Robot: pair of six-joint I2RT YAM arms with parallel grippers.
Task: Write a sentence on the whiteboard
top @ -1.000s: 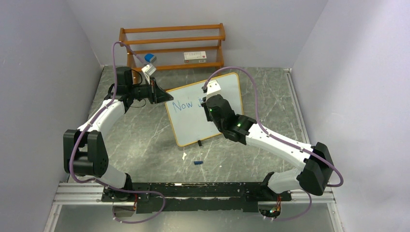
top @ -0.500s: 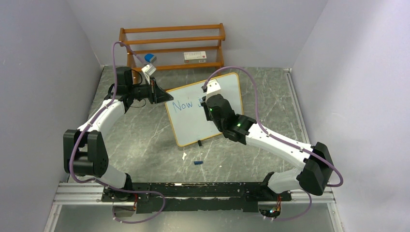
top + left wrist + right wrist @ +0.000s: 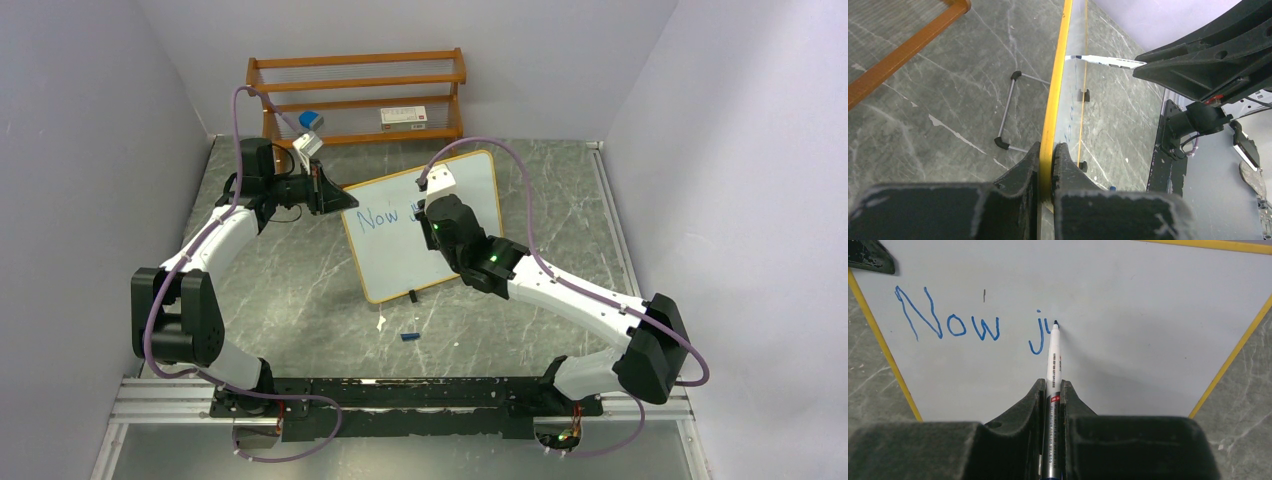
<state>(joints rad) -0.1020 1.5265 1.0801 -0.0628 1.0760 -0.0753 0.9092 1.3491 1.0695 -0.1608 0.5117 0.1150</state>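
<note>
Viewing from the top camera, we note the whiteboard (image 3: 400, 262) standing tilted on the tabletop (image 3: 290, 285), just toward 12 o'clock of centre, with a rack (image 3: 357, 95) beyond it at 12 o'clock against the wall.

Left end effector (image 3: 340, 202): closed on the whiteboard's frame at the board's 10 o'clock corner. In the left wrist view both fingers press the yellow edge (image 3: 1055, 100) between them (image 3: 1048, 150).

Right end effector (image 3: 426, 212): closed on a marker (image 3: 1053, 360), reaching in from 4 o'clock over the board's upper middle. In the right wrist view the fingers (image 3: 1053, 387) clamp the barrel, which points to 12 o'clock. The tip touches the board face (image 3: 1158, 310).

The sentence (image 3: 973, 322) so far: blue "Now" followed by "ju", one row, running from 9 o'clock toward the centre of the right wrist view. The marker tip sits at the top of the last stroke of the "u".

A small blue piece (image 3: 408, 336) lies on the tabletop at 6 o'clock of the whiteboard, apart from it. We cannot tell what it is.
</note>
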